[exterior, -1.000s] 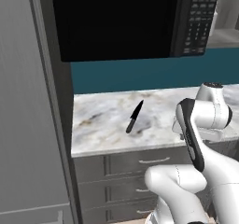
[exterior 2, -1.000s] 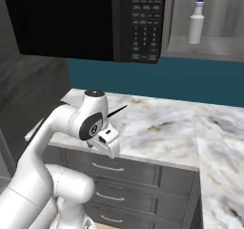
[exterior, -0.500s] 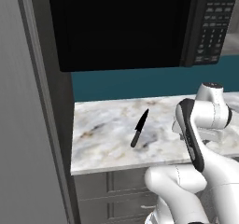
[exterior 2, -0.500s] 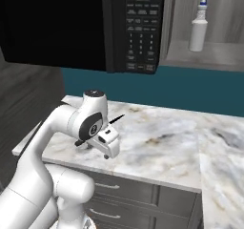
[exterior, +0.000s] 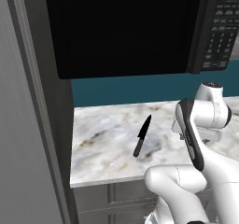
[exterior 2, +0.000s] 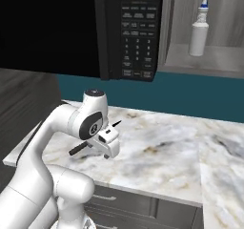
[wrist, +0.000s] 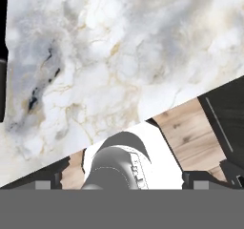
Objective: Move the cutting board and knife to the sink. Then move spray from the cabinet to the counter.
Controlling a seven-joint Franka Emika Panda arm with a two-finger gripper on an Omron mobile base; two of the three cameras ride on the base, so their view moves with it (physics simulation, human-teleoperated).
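The knife [exterior: 142, 136] lies flat on the marble table [exterior: 107, 148], in the middle of the left base view, its pointed black blade aimed toward the upper right at the teal back wall [exterior: 130, 90] and its dark grey handle toward the lower left. In the right base view the knife [exterior 2: 78, 148] lies at centre left, mostly hidden behind the arm: the handle end pokes out left of the wrist and the blade tip shows just right of it.

The end effector [exterior 2: 110, 149] hangs over the table at centre left of the right base view, well above it and off to one side of the knife, tilted down and not touching it. It is released, jaws spread wide, holding nothing. In the hand view, veined marble covers the upper part of the frame, and a dark strip at the left edge may be part of the knife, though I cannot tell for sure.

The spray [exterior 2: 198, 26] stands upright on the flat shelf of the cabinet [exterior 2: 209, 61], at the upper right of the right base view, just right of the black microwave [exterior 2: 119, 27]. Grey drawers [exterior 2: 128, 206] sit under the table's front edge.
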